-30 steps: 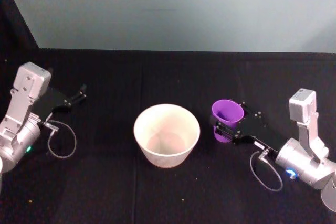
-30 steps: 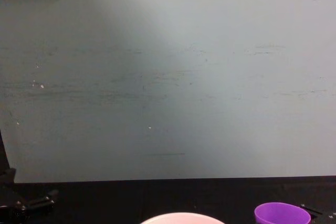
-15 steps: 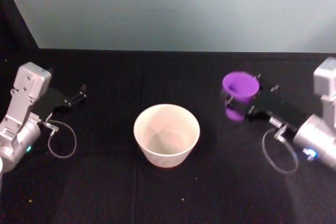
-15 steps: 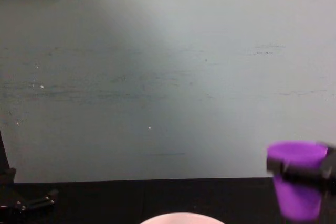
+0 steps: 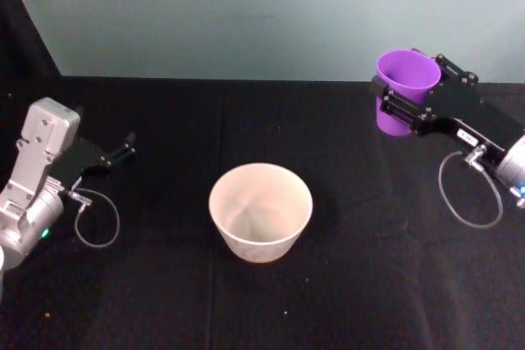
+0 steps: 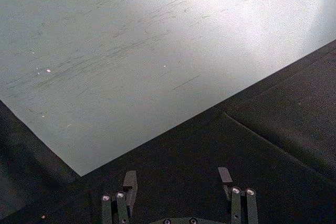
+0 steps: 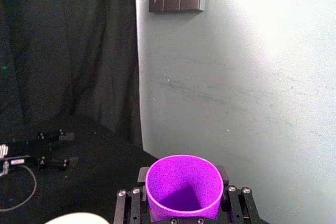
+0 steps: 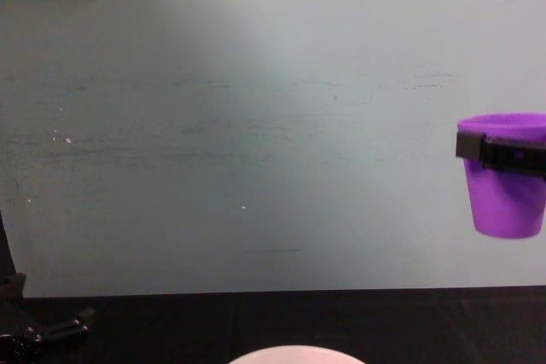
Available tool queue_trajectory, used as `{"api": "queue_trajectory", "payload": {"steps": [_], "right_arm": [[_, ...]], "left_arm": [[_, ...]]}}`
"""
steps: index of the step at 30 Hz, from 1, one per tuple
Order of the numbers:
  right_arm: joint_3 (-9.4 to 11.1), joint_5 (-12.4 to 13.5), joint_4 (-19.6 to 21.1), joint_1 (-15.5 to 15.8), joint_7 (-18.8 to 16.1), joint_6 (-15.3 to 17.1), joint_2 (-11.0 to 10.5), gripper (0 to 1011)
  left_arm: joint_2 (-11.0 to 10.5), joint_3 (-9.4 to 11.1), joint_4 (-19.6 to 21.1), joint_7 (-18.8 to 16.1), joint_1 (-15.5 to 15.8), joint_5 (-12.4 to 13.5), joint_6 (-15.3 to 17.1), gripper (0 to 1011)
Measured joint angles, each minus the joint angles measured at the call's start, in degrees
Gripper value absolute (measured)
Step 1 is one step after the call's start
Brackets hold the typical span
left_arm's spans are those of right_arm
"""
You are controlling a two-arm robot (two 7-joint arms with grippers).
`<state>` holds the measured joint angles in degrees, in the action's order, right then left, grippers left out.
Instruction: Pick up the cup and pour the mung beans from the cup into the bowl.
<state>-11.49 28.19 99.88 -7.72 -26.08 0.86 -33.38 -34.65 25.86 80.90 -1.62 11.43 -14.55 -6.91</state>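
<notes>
Pale grey-green wall (image 5: 271, 14) rises behind the black-draped bench (image 5: 164, 301). My right jaws are clenched on the small bright purple plastic cup (image 5: 404, 88), which I hold upright in the air. It is well apart from the pale pinkish-white round bowl (image 5: 261, 211), which sits mid-bench, to the cup's left and nearer my body. From the head view the cup seems to sit by the bench's far edge. The chest view tells its height: the cup (image 8: 508, 185) hangs high against the wall, one black finger (image 8: 503, 153) banded just under its rim, while the bowl's rim peeks in at the lower edge. My right wrist view looks down into the cup and meets plain purple. My left jaws rest at the bench's left side, released, their fingers (image 6: 129, 179) parted over bare cloth.
</notes>
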Motion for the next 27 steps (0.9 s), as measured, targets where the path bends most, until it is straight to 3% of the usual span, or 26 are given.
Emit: {"api": "queue_trajectory", "payload": {"steps": [27], "right_arm": [[0.2, 0.7, 1.4, -0.2, 0.7, -0.6, -0.2, 755]], "left_arm": [[0.0, 0.0, 0.0, 0.0, 0.0, 0.0, 0.0, 1000]]}}
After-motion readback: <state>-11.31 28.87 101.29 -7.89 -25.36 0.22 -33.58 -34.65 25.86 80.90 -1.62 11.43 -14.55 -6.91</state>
